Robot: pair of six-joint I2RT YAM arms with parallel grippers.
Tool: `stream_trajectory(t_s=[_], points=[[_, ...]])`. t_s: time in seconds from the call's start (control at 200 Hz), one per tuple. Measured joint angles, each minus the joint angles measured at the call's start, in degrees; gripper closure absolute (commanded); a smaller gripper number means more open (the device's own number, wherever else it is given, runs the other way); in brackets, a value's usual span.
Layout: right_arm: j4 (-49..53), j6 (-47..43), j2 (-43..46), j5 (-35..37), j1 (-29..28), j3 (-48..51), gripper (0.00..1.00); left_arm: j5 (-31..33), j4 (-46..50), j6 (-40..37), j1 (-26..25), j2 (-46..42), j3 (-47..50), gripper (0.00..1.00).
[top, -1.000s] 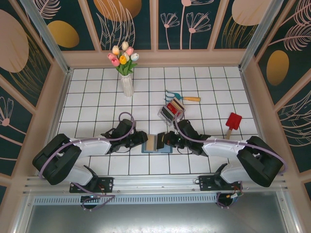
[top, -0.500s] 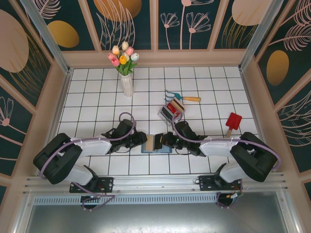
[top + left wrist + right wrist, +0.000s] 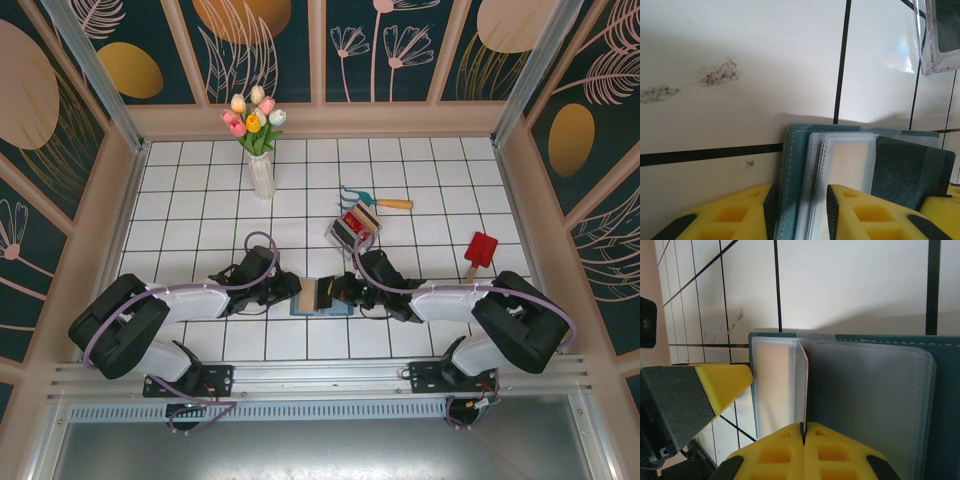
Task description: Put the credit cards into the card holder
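Observation:
The teal card holder [image 3: 322,299] lies open on the tiles between both arms. My left gripper [image 3: 292,289] is at its left edge; in the left wrist view its jaws [image 3: 800,195] are closing on the teal cover [image 3: 789,170] and the clear sleeves [image 3: 850,160]. My right gripper [image 3: 338,289] comes from the right, shut on a thin black credit card [image 3: 803,385] seen edge-on. That card stands upright over the holder's sleeves [image 3: 870,400], its far end at the fold. The left finger [image 3: 720,382] is beside the holder's edge. Red and yellow cards stay in the clear tray [image 3: 352,226].
A white vase of tulips [image 3: 259,150] stands at the back left. A small rake [image 3: 375,200] lies behind the tray, and a red spatula [image 3: 480,252] lies to the right. The tray's clear corner [image 3: 940,35] sits just beyond the holder.
My right gripper has edged a little to the left with the card, closer over the holder. The left gripper has kept its place.

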State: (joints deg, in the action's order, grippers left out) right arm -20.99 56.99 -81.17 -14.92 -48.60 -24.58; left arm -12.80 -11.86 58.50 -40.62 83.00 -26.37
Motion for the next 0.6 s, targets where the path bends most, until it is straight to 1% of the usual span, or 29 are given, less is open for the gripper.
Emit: stream_trajectory(t_s=[0.18,0.39,0.6], points=[[-0.37,0.44,-0.28,-0.52,0.0,-0.02,0.98,0.0,0.02,0.02,0.0,0.2,0.0,0.67],[-2.86,1.07,-3.5,-1.68,0.0,-0.17,0.98,0.11,0.04,0.02,0.0,0.24,0.0,0.68],[-3.04,1.05,-3.48,-1.92,0.0,-0.22,0.98,0.31,0.07,0.04,0.0,0.24,0.11,0.7]])
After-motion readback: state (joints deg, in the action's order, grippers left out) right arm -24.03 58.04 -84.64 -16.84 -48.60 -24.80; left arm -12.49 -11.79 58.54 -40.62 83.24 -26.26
